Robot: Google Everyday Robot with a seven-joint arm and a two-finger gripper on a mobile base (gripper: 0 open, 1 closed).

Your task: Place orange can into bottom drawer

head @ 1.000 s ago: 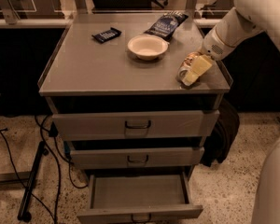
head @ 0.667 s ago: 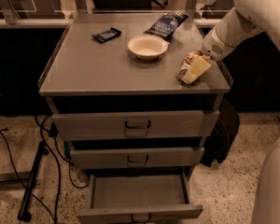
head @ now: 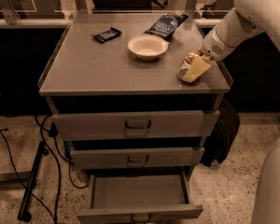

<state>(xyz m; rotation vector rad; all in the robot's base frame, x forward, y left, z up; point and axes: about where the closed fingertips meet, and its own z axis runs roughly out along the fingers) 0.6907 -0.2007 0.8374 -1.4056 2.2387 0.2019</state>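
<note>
The orange can (head: 185, 65) is tilted on the right side of the cabinet top (head: 98, 64), its silver end facing forward. My gripper (head: 191, 72) reaches down from the right on the white arm (head: 233, 27), and its cream fingers (head: 199, 68) are closed around the can, which still touches the top. The bottom drawer (head: 139, 195) is pulled out at the foot of the cabinet, and its shallow grey tray has nothing in it. It lies well below and to the left of the gripper.
A white bowl (head: 148, 46), a dark blue snack bag (head: 166, 25) and a small dark bar (head: 106, 34) lie on the top. The top drawer (head: 136, 124) and middle drawer (head: 137, 158) are closed. Cables and a stand leg (head: 32, 181) are on the floor at left.
</note>
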